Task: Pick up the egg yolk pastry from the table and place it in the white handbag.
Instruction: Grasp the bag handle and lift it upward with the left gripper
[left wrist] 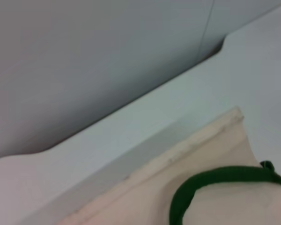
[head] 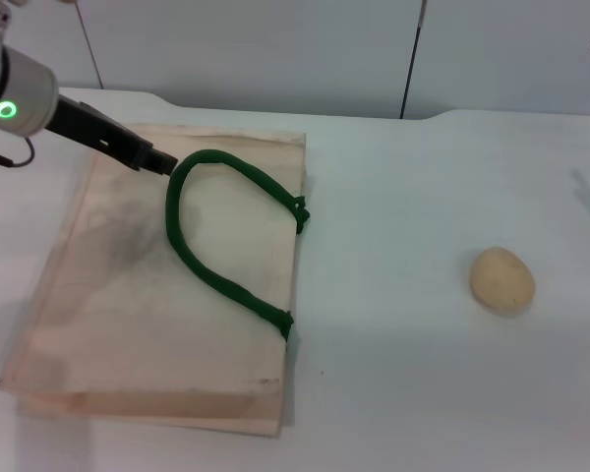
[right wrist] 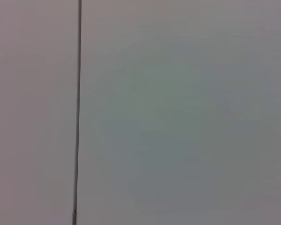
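Head view: left gripper (head: 162,162) hovers over the bag (head: 128,324), tip at its green handle (head: 202,265); jaw state unclear. Pastry (head: 502,280) sits well apart on the table (head: 413,393).

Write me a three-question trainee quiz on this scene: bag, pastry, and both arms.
1. True or false: the egg yolk pastry is already inside the white handbag.
2. Which tool is at the green rope handle?
A. left tool
B. right tool
C. neither
3. Fill in: the handbag lies ___ on the table.

Key:
1. False; the pastry sits on the table to the robot's right of the bag.
2. A; the right arm only shows at the head view's far right edge.
3. flat
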Tool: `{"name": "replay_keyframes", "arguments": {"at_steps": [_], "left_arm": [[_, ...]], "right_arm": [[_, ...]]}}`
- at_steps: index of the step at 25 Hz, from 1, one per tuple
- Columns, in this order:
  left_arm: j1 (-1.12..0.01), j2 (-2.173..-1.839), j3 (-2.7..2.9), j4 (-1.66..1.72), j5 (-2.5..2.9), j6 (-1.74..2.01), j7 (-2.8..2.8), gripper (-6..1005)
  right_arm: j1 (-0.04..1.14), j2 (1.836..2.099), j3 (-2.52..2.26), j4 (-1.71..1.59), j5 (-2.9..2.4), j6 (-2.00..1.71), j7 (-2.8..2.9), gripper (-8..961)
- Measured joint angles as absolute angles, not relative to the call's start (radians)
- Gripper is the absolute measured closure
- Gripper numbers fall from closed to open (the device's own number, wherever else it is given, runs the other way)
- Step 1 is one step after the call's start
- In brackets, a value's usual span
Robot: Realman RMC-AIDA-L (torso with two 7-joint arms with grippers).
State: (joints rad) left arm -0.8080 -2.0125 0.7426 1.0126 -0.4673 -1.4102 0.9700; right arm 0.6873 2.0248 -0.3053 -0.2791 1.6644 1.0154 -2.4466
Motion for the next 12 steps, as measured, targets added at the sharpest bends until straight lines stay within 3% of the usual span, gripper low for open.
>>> {"name": "replay_keyframes", "arguments": {"at_steps": [12], "left_arm": [[-0.822,-2.029,0.745,0.936,-0.385,-1.281,0.972,571]], "right_arm": [[0.686,2.025,-0.305,-0.279,1.664,1.021,-2.439,244]]}}
